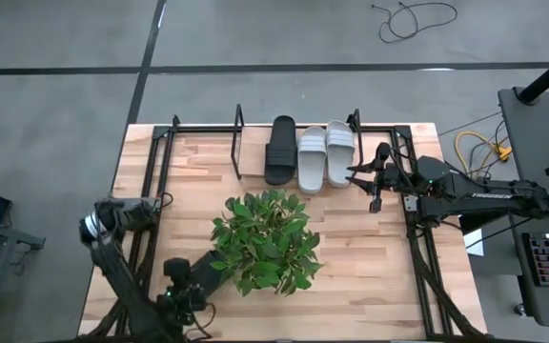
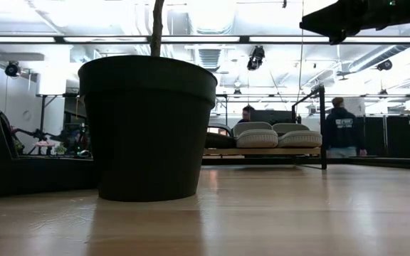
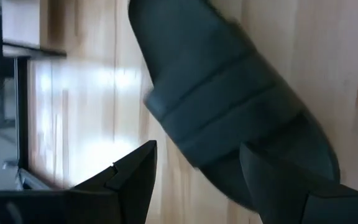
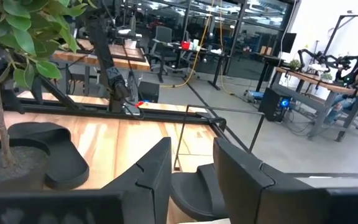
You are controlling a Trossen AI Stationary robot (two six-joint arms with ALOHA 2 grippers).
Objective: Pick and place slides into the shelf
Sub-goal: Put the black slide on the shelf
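Three slides rest side by side on the black rod shelf (image 1: 238,143) at the table's far edge: one black slide (image 1: 280,150) and two light grey slides (image 1: 312,158) (image 1: 339,151). The other black slide (image 1: 205,263) lies flat on the table near the near edge, half under the plant's leaves. My left gripper (image 3: 199,149) is open over it, one finger beside the slide (image 3: 229,99) and the other overlapping its edge. My right gripper (image 1: 363,187) is open and empty, raised just right of the grey slides and pointing toward the table's left. My left gripper is moving with its open fingers (image 3: 278,186) at one end of the black slide (image 3: 222,168), which lies flat on the table. One finger overlaps the sole's edge in the wrist view; whether it touches I cannot tell.
A leafy green plant (image 1: 267,238) in a black pot (image 2: 148,128) stands mid-table, between the loose slide and the shelf. The shelf has free room left of the black slide. Black arm frames run along both table sides. People (image 2: 342,128) stand in the room beyond.
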